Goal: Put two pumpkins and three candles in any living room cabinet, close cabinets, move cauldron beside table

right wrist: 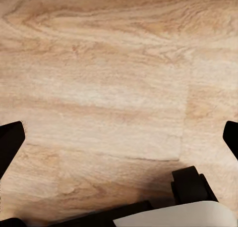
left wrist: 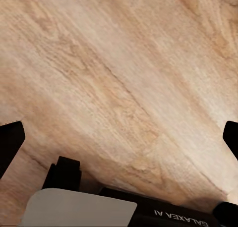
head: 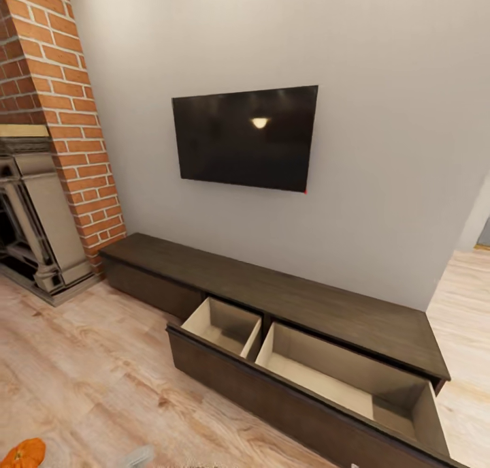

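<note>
Cabinet (head: 286, 298) runs across the middle of the frame, its drawer (head: 327, 379) pulled open and looking empty. One pumpkin (head: 20, 452) sits on the floor (head: 88, 372) at the bottom-left corner. Both wrist cams show fingers spread wide, holding nothing. I'd probably back up, turn left, and get squarely over that pumpkin before grabbing.

left gripper (left wrist: 119, 138): black fingers | white housing | white "GALAXEA AI" lettering | right gripper (right wrist: 119, 138): alike

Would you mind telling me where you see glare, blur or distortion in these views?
Head view: a lamp's reflection glints on the dark TV, the cabinet lines splay wide-angle, and the pumpkin is cropped at the edge. Both wrist views: soft, slightly blurred wood floor, evenly lit, no hard shadows.
</note>
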Controlling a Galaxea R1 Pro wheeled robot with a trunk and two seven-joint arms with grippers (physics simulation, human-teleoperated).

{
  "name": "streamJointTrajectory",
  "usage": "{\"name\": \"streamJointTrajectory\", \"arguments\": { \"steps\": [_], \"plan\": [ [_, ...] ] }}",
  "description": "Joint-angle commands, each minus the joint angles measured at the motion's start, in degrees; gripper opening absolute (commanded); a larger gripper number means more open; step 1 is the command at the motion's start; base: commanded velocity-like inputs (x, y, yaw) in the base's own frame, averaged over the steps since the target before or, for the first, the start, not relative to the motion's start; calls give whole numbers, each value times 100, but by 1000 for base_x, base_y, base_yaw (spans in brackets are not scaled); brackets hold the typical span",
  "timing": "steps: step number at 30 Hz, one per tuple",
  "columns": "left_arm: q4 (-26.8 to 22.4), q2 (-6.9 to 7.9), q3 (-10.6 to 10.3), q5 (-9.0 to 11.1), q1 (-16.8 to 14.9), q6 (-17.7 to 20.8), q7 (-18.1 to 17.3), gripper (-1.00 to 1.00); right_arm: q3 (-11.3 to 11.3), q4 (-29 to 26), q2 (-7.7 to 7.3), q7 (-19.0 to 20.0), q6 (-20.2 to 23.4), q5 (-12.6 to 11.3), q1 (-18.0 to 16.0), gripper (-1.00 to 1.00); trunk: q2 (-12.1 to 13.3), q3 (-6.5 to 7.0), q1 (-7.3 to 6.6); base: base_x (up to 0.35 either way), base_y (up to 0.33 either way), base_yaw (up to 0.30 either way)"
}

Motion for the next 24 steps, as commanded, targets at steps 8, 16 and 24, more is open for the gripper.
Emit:
{"name": "streamJointTrajectory", "arguments": {
  "steps": [8, 16, 24],
  "plan": [
    [0, 16, 1, -12, 0, -11, -8, 100, 23, -10, 8, 0, -5, 0, 0, 100, 1, -36, -1, 0, 0, 267],
    [0, 22, -3, -20, 0, -10, -9, 100, 24, -11, 47, -4, -11, 0, 0, 100, 1, -60, -1, -149, -60, 276],
    [0, 21, -7, -21, 0, -15, -3, 100, 24, -11, 91, -4, -56, 0, 0, 100, 1, -64, -1, -295, -110, 288]
  ]
}}
